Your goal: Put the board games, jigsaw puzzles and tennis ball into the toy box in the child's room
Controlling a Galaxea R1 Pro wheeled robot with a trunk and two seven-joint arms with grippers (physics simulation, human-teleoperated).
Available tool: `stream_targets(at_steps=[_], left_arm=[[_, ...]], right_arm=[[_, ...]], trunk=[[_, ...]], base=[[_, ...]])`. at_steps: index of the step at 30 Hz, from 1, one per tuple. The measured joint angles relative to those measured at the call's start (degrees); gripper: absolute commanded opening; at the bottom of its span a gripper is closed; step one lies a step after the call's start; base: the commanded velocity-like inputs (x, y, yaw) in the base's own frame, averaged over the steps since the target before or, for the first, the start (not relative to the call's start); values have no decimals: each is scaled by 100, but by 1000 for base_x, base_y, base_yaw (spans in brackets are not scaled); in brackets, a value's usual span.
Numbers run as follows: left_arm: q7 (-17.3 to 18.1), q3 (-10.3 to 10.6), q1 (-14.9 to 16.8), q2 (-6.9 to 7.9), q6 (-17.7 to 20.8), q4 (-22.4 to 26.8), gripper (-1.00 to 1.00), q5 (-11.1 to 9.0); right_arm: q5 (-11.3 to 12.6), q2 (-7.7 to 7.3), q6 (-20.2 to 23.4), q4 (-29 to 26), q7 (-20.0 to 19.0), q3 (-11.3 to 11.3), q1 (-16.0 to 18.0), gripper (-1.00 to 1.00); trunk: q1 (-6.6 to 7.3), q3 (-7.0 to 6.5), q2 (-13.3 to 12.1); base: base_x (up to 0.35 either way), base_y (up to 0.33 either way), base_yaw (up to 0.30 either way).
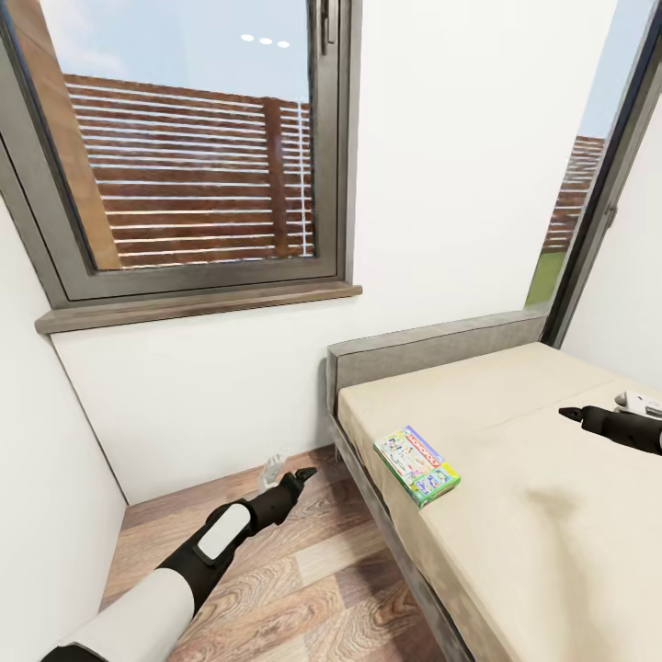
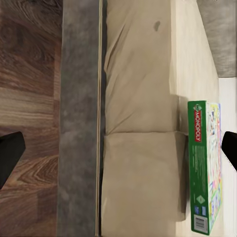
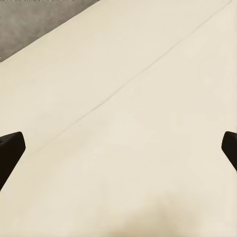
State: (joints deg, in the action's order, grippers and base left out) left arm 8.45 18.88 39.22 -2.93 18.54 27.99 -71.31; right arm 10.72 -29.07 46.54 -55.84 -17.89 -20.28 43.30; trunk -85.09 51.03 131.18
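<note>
One board game, the pale green-edged "MONOPOLY" box, lies flat on the beige mattress of the bed, near its left edge and close to the headboard. My left gripper hangs open over the wooden floor, left of the bed and apart from the box. In the left wrist view its dark fingertips stand wide apart, with the bed frame, the mattress and the box between them. My right gripper hovers open over bare mattress, to the right of the box, holding nothing.
A grey headboard backs the bed against a white wall. A large window with a wooden sill is on the left, and a second window is in the right corner. Wooden floor runs between the left wall and the bed frame.
</note>
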Motion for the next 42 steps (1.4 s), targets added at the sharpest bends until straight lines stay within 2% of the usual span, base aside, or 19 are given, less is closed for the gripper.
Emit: stream_targets(at_steps=[11, 15, 18, 21, 42], left_arm=[[101, -7, -4, -6, 1, -128, 100, -89], [58, -69, -81, 125, -128, -168, 100, -200], [58, -68, -81, 175, -156, -168, 100, -200], [58, -68, -81, 175, -156, -168, 100, -200], [58, -68, -81, 175, -156, -168, 100, -200]], right_arm=[[9, 0, 0, -269, -11, 0, 1, 100], [13, -130, -23, -384, 119, -130, 85, 100], [15, -206, -22, -384, 138, -226, 85, 100], [17, -206, -22, -384, 138, -301, 85, 100], [17, -206, -22, -384, 138, -301, 85, 100]], trunk=[[0, 0, 0], [0, 0, 0], [0, 0, 0], [0, 0, 0], [0, 0, 0]], base=[[0, 0, -142], [0, 0, 0], [0, 0, 0], [0, 0, 0], [0, 0, 0]])
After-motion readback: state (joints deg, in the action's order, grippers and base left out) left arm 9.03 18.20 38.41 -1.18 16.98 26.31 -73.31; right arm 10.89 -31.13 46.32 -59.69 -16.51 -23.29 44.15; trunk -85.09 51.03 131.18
